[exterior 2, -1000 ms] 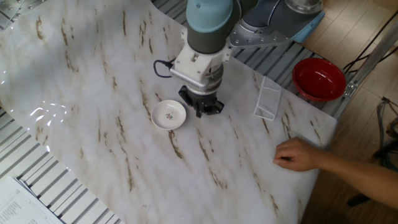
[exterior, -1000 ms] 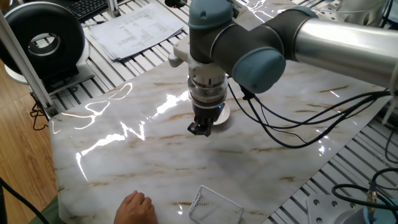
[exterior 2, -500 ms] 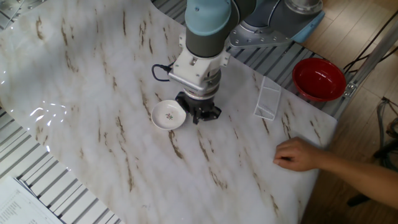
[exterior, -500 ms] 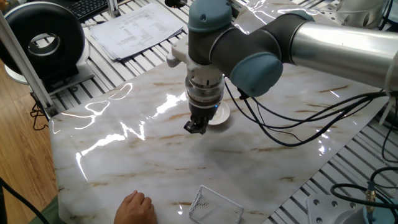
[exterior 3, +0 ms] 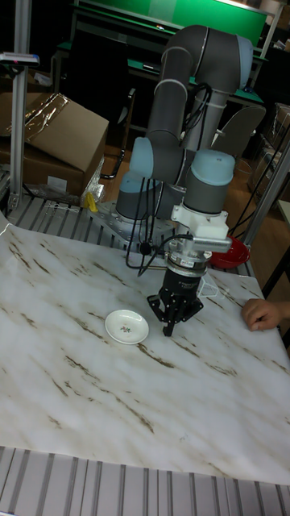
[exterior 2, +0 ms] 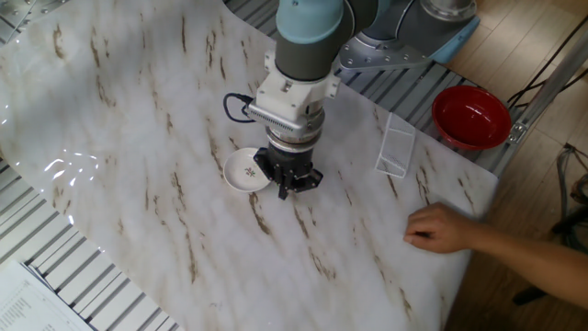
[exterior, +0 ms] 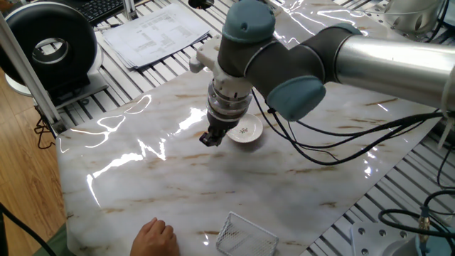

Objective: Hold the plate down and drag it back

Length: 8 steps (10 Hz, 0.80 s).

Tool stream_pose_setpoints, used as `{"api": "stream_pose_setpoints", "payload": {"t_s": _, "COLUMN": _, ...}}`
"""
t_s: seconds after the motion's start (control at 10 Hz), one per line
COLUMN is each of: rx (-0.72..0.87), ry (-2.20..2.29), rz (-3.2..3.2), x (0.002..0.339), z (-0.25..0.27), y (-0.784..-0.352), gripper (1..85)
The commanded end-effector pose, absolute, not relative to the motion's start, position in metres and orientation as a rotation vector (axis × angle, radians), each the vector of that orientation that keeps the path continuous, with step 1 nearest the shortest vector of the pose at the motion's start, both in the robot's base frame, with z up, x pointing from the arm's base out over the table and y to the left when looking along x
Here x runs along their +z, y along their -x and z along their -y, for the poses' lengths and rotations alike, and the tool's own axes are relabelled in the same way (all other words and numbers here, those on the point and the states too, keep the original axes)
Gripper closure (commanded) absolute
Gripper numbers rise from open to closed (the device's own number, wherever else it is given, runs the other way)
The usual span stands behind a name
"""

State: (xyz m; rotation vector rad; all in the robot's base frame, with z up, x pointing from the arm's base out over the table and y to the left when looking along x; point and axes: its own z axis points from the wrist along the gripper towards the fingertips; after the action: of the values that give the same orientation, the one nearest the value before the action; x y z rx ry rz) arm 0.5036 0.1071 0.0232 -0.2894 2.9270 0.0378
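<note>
The plate (exterior 2: 245,170) is a small white saucer with a dark motif in its centre, lying flat on the marble tabletop; it also shows as the plate (exterior: 246,131) and the plate (exterior 3: 126,326). My gripper (exterior 2: 290,188) points straight down just beside the plate's rim, low over the table and not on the plate. Its fingers look pressed together with nothing between them. The same gripper (exterior: 209,139) stands left of the plate in one fixed view, and the gripper (exterior 3: 169,325) stands right of it in the tall view.
A wire-mesh basket (exterior 2: 395,147) lies near the table edge, also seen as the basket (exterior: 245,235). A red bowl (exterior 2: 471,116) sits beyond it. A person's hand (exterior 2: 446,230) rests on the table. Papers (exterior: 153,32) and a black round device (exterior: 51,47) lie off the marble.
My gripper has slid a short way along the plate's edge, staying low and shut. The plate has not moved and shows more fully in one fixed view.
</note>
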Motion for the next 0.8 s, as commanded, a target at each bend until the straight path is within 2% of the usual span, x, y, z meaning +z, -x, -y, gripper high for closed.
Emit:
{"api": "stream_pose_setpoints", "payload": {"t_s": 0.0, "rx": 0.041, "ry": 0.298, "rz": -2.925, "x": 0.024, "z": -0.106, "y": -0.504, "gripper": 84.3}}
{"api": "stream_pose_setpoints", "payload": {"t_s": 0.3, "rx": 0.036, "ry": 0.299, "rz": -2.961, "x": 0.043, "z": -0.096, "y": -0.487, "gripper": 84.3}}
{"api": "stream_pose_setpoints", "payload": {"t_s": 0.5, "rx": 0.056, "ry": 0.280, "rz": -3.020, "x": 0.080, "z": -0.096, "y": -0.467, "gripper": 84.3}}
{"api": "stream_pose_setpoints", "payload": {"t_s": 0.7, "rx": 0.055, "ry": 0.274, "rz": -3.071, "x": 0.132, "z": -0.104, "y": -0.447, "gripper": 84.3}}
